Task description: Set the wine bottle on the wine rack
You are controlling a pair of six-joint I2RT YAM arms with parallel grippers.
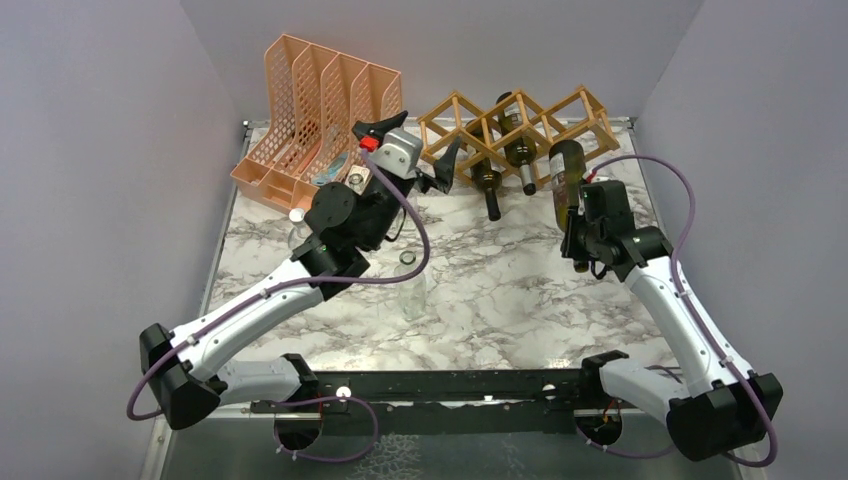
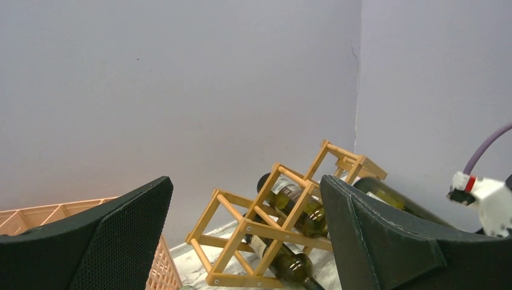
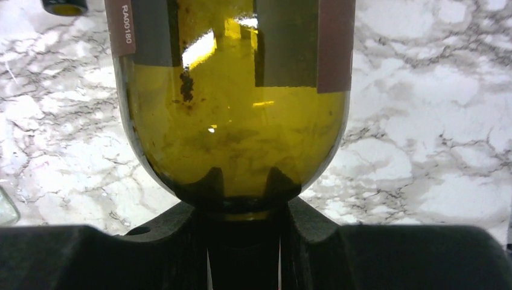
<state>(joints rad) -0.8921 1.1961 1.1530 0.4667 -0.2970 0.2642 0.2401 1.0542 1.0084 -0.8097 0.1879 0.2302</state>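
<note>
Holding wine bottle (image 3: 241, 139) by neck | olive-green glass | maroon label

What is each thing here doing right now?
wine bottle: held by its neck, not yet in a cell.
right gripper: shut on the wine bottle.
left gripper: open, empty.
wine rack: holds two bottles lying down.
glass jar: upright, open top.

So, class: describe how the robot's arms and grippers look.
The left arm and right arm have white links, black joints and a purple cable each. The left gripper and right gripper have broad black fingers; the left's show a mesh texture.
</note>
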